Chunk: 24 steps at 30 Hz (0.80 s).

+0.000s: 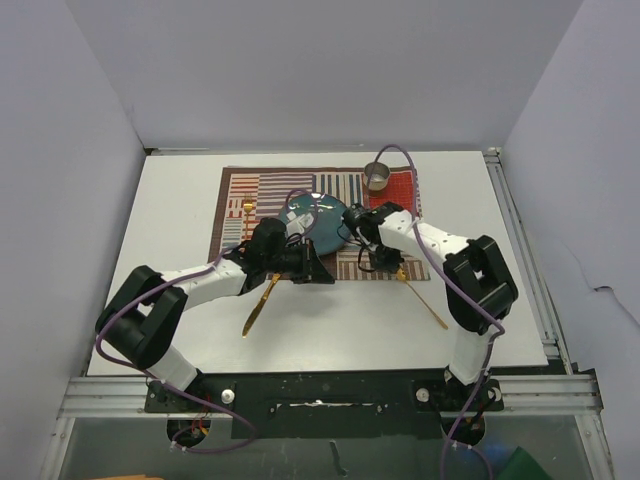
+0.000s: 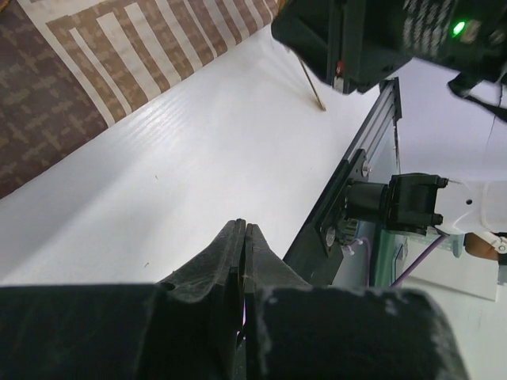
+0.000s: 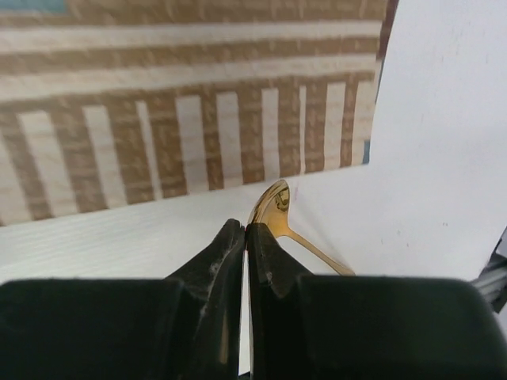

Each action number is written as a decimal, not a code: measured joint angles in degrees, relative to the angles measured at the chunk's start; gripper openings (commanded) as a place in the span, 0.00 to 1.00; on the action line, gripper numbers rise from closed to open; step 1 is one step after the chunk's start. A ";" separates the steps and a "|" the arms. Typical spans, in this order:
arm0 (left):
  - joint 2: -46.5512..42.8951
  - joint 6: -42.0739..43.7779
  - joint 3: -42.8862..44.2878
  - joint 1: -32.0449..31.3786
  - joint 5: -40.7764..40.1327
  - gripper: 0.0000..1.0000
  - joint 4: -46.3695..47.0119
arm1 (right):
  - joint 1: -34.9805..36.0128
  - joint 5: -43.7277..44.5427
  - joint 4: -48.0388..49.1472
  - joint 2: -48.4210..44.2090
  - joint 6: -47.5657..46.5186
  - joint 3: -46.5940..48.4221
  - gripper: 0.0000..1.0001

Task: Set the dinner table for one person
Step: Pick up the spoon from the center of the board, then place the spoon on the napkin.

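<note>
The white dinner table [image 1: 180,200] carries a striped placemat [image 1: 240,190] with a teal plate [image 1: 322,228], a gold fork [image 1: 247,214] at its left and a metal cup [image 1: 377,177] at its far right. A gold knife [image 1: 260,305] lies on the table below the mat's left part. A gold spoon [image 1: 422,297] is at the mat's front right corner; its bowl [image 3: 273,204] is held in my right gripper [image 3: 244,228], which is shut on it. My left gripper [image 2: 244,228] is shut and empty, low over bare table near the mat's front edge [image 1: 322,272].
Both grippers are close together in front of the plate; the right gripper [image 1: 381,262] fills the top of the left wrist view [image 2: 356,39]. An aluminium rail [image 2: 348,182] runs along the table's near edge. White walls enclose the table.
</note>
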 measured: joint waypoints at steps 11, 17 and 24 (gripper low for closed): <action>0.00 -0.11 -1.20 0.00 0.09 0.00 0.81 | -8.90 -4.57 -1.42 12.20 -7.15 19.87 0.00; 0.02 -0.11 -2.05 0.00 0.46 0.00 1.36 | -12.37 -6.36 -4.50 21.22 -9.31 33.92 0.00; 0.98 -0.35 -2.75 -0.02 1.62 0.00 3.45 | -13.25 -9.97 -7.65 28.57 -11.13 49.42 0.08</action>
